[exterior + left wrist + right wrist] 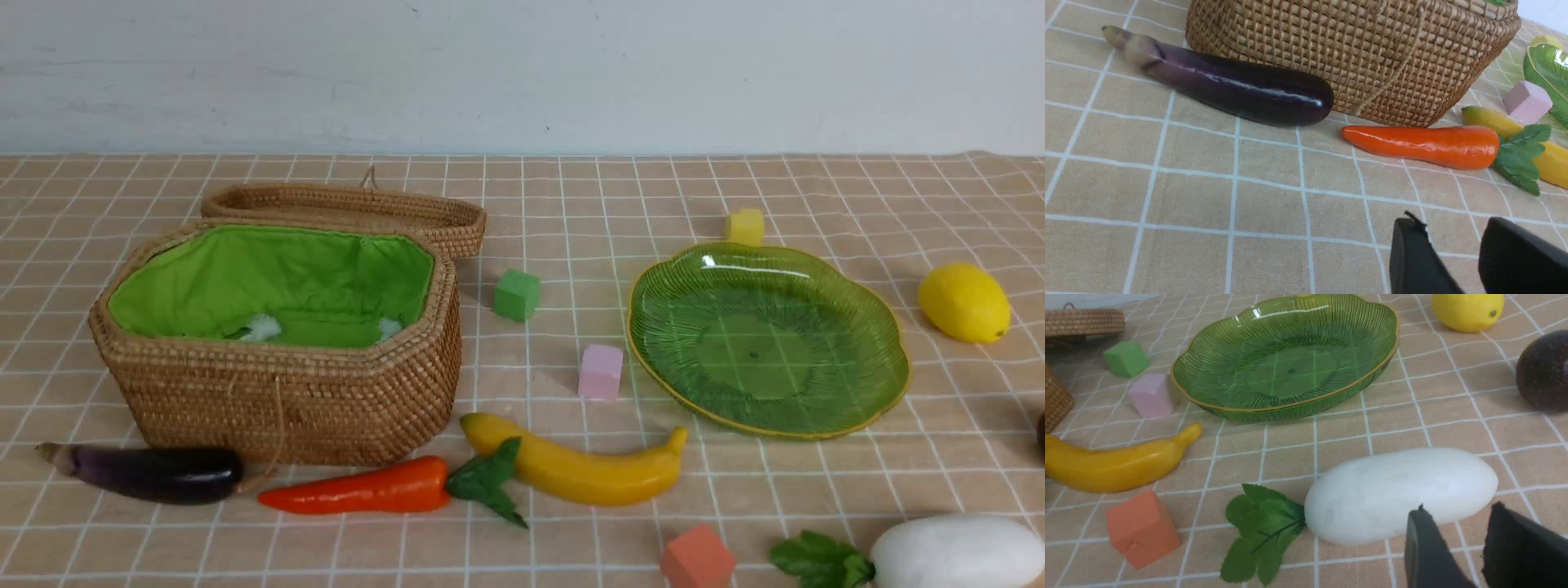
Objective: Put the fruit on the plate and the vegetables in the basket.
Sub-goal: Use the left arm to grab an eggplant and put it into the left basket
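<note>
Left claw (1450, 223) and right claw (1458, 508) are seen parted and empty. At left the basket (277, 400) is set open, its lid (351, 208) laid behind it. The plate (767, 339) is set at right, the radish (955, 551) near right, the banana (571, 465) near centre, eggplant (155, 474) and carrot (359, 490) along the basket's near side, the lemon (963, 302) far right. A pink cube (600, 371) is stood between banana and plate.

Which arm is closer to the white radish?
Right. Its jaws hang just beside the radish; the left jaws sit over by the carrot and eggplant, far from it.
</note>
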